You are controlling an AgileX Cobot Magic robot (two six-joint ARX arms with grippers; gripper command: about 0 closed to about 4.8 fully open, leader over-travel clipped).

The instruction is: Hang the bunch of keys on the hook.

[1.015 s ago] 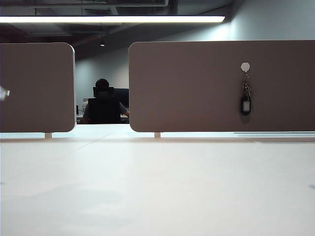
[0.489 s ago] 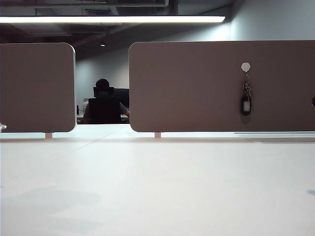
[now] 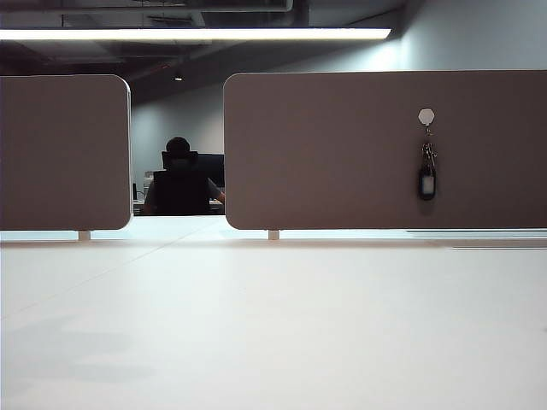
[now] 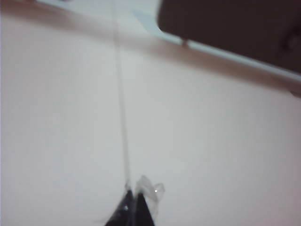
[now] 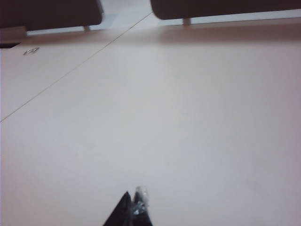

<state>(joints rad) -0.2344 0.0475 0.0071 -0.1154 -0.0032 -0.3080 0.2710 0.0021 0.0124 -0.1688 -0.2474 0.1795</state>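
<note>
Far from either tool, the bunch of keys (image 3: 426, 175) hangs on the hook (image 3: 426, 116), high on the brown partition panel (image 3: 342, 154). Judging by looks, it is light, hard metal that swings loose; the smooth black fob could slip, so the ring just under the peg seems the surest hold. The hook is small, whitish and hexagonal-headed. The left tool (image 4: 132, 202) and right tool (image 5: 133, 203) both hang pinched closed and empty over the pale matte surface (image 3: 273, 325).
</note>
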